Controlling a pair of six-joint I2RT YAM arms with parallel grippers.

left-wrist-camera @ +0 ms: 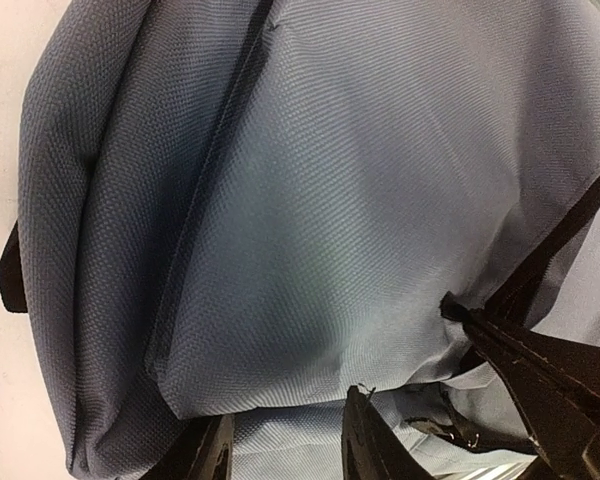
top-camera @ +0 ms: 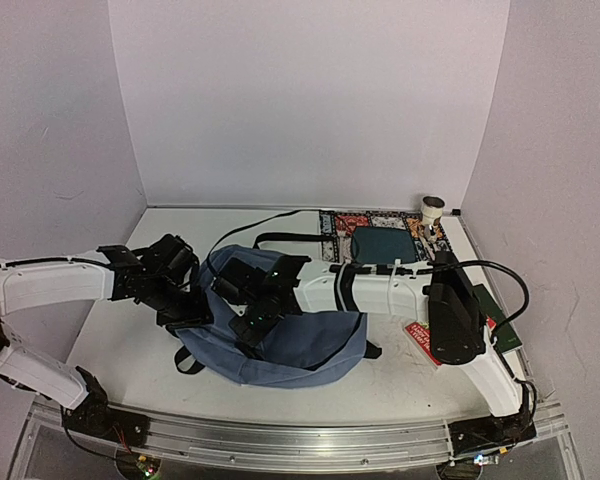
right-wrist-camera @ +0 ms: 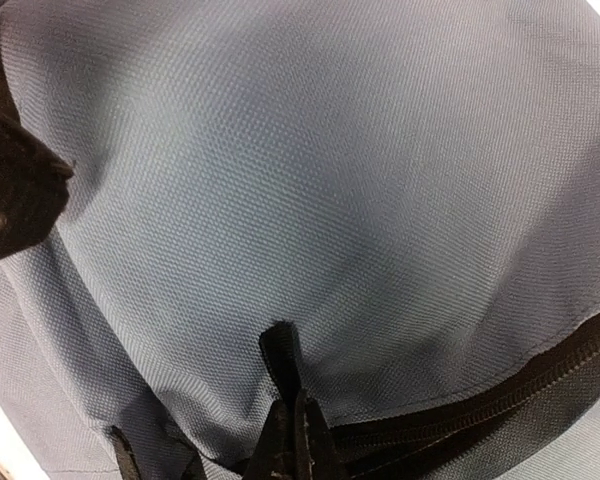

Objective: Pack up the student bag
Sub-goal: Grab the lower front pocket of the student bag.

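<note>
Your student bag (top-camera: 315, 350) lay at the table's 6 o'clock, btwn both arms. R gripper (right-wrist-camera: 292, 440) had jaws together, pinching the bag's zipper (right-wrist-camera: 500, 400) pull. L gripper (left-wrist-camera: 285, 450), at bag's 9 o'clock, had jaws apart w/ fabric btwn. Teal pouch (top-camera: 385, 245) sat at 1 o'clock.

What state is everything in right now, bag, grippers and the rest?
student bag: lying slumped, visible zipper stretch looks closed.
zipper pull: pinched by right gripper.
right gripper: shut on zipper pull.
left gripper: jaws apart, fabric between; grip unclear.
teal pouch: lying flat, outside bag.
white cylinder: upright.
</note>
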